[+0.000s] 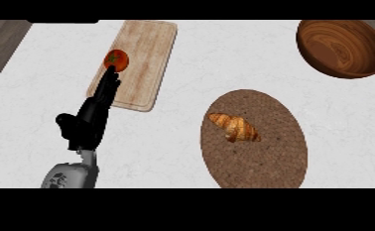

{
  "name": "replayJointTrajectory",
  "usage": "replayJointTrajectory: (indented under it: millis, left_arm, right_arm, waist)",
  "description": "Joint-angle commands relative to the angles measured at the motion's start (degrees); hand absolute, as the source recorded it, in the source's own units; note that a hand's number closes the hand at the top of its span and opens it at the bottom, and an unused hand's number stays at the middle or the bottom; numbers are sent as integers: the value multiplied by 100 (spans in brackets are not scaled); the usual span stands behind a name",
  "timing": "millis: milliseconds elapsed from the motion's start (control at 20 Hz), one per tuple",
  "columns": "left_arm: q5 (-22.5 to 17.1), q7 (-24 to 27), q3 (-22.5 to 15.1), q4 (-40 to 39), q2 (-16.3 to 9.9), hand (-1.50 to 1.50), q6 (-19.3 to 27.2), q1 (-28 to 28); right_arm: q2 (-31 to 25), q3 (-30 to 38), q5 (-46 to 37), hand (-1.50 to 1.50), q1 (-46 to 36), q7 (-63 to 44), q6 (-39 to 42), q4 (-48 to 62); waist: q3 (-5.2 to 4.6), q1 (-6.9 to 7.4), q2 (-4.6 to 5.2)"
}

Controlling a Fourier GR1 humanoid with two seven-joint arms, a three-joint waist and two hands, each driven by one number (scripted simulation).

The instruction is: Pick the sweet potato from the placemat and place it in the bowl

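White marbled counter (212, 61) below me: my left hand (89, 118), fingers straight and holding nothing, rests by a tomato (116, 60) on the pale wooden board (143, 61). Streaky orange sweet potato (234, 127) lies on the round woven placemat (267, 145); glossy wooden bowl (338, 49) sits well apart.

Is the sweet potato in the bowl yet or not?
Not yet. The sweet potato lies on the round placemat; the wooden bowl sits apart, showing only bare wood inside.

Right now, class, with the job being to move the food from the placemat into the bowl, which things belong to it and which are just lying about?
Belongs to the job:
sweet potato
round placemat
wooden bowl

Just lying about:
tomato
cutting board
The left robot hand rests by the tomato, fingers straight.
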State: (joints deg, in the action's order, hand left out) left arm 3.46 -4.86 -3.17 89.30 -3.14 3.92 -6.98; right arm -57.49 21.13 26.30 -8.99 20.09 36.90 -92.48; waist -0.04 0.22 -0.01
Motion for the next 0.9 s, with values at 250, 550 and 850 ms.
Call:
replayJointTrajectory:
  millis: [250,550,850]
  left_arm:
    - [102,-185,-113,128,72,0,0,-106]
    - [44,-226,-102,128,38,0,-97,-253]
    - [59,-271,-163,41,165,0,-62,-343]
  right_arm:
    - [61,-791,-702,150,-1938,-551,-48,1473]
    - [98,-1190,-2850,150,-2323,579,-1030,2182]
    - [802,-1840,-3977,150,-3333,1039,-1918,3736]
  waist:
    - [3,109,25]
    - [11,229,71]
    - [8,248,70]
